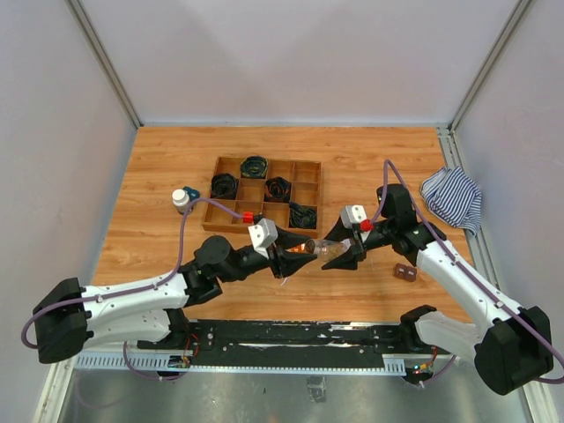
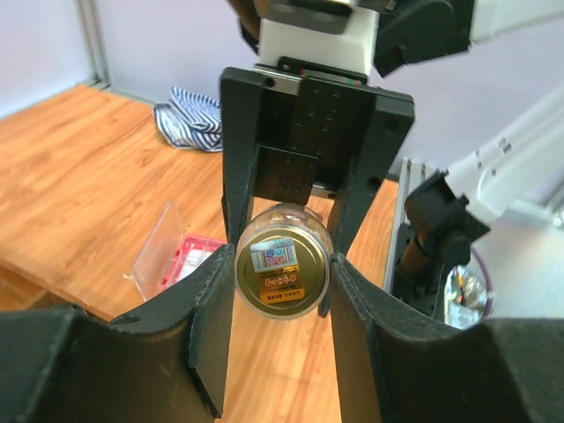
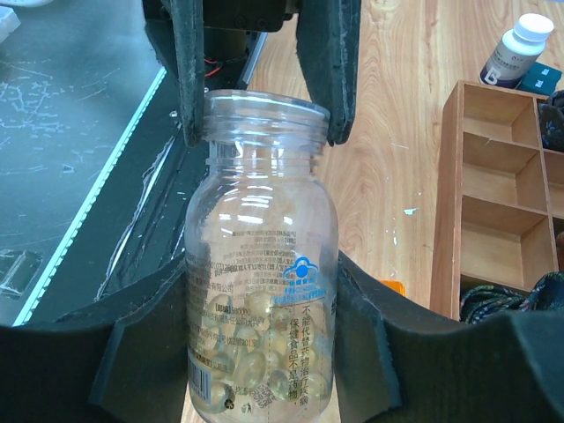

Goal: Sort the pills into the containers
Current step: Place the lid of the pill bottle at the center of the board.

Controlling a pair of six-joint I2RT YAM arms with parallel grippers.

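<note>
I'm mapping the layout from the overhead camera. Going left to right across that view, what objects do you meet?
Dark bottle with white cap → wooden compartment tray → clear vial, held between the two arms → small reddish-brown box → striped cloth.

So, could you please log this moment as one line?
left gripper: shut on clear pill bottle mouth end | right gripper: shut on bottle body | pills inside

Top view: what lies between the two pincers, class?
A clear pill bottle, held by the left pincer and right pincer; clearest in the top view.
</note>
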